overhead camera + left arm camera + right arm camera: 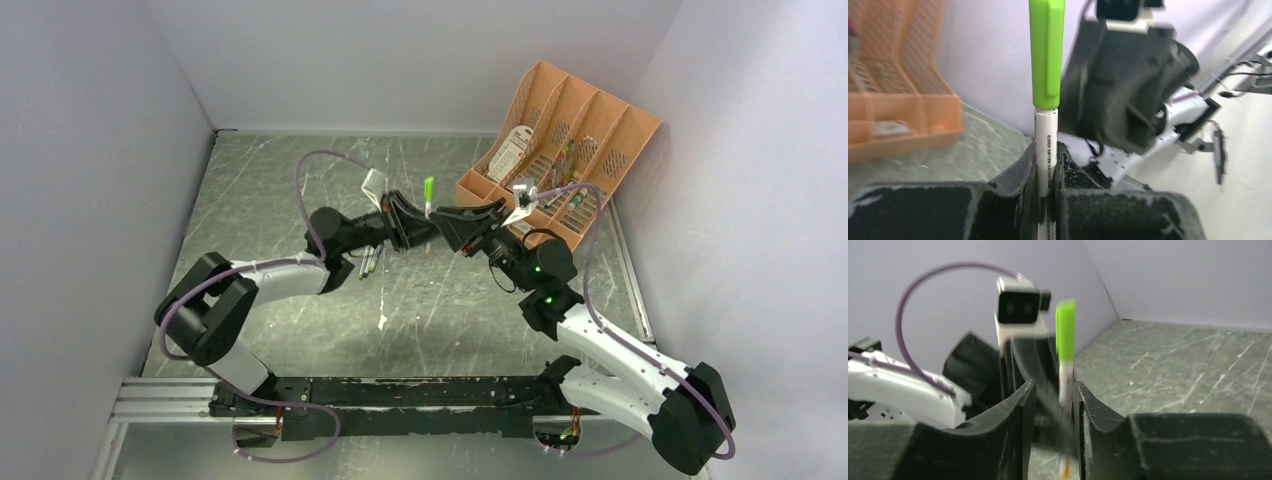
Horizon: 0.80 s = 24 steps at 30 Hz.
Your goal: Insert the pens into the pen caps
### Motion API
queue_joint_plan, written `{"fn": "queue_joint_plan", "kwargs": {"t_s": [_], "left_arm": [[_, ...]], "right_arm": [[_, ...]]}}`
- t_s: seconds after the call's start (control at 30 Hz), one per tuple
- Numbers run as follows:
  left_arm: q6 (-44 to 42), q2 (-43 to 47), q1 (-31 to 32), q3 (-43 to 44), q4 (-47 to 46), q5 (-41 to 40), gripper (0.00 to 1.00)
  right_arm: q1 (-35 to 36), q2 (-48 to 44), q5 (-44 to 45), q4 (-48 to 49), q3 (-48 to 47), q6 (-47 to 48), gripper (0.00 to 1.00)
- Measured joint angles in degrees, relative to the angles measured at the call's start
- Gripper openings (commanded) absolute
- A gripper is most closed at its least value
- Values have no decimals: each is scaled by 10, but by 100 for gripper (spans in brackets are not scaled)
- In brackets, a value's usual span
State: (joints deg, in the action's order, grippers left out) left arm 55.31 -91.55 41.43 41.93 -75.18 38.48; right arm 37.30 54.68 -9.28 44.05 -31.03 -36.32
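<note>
Pen (428,222) with green cap (429,189) on its upper end: from above, upright near table centre, clamped low down in the left gripper (418,228), right gripper (443,222) just beside at three o'clock, other pens (370,262) lying at seven o'clock. From the left wrist: jaws shut on the white barrel, cap at twelve o'clock, seam visible where cap meets barrel. From the right wrist: blurred, jaws parted with the barrel in the gap, apparently gripping nothing. Best now: hold the barrel firm, draw the right arm straight back clear of the cap, check the seating before setting down.
</note>
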Motion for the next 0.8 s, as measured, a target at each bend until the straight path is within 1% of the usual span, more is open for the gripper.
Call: {"fn": "queue_joint_plan", "kwargs": {"t_s": [0.07, 0.13, 0.23, 0.3, 0.5, 0.6, 0.7, 0.77, 0.8], "left_arm": [[-41, 8, -23, 31, 44, 9, 7], [-99, 28, -42, 63, 121, 20, 7], [-198, 57, -44, 105, 227, 39, 7], [-261, 71, -42, 125, 279, 62, 7], [-385, 70, -38, 145, 394, 124, 7], [-427, 69, -33, 150, 447, 136, 7], [-446, 69, -26, 155, 473, 140, 7], [-451, 69, -23, 155, 476, 141, 7], [-451, 69, -23, 155, 477, 141, 7]], "right_arm": [[3, -14, -6, -37, -3, 11, 47], [3, -28, -6, -68, -16, 23, 53], [3, -52, -6, -112, -42, 42, 60], [3, -65, -4, -133, -61, 54, 61], [3, -63, 9, -182, -118, 75, 61], [3, -47, 11, -192, -135, 79, 59], [3, -28, 12, -204, -147, 80, 57], [3, -17, 12, -211, -150, 79, 52], [3, -14, 11, -214, -150, 80, 48]]}}
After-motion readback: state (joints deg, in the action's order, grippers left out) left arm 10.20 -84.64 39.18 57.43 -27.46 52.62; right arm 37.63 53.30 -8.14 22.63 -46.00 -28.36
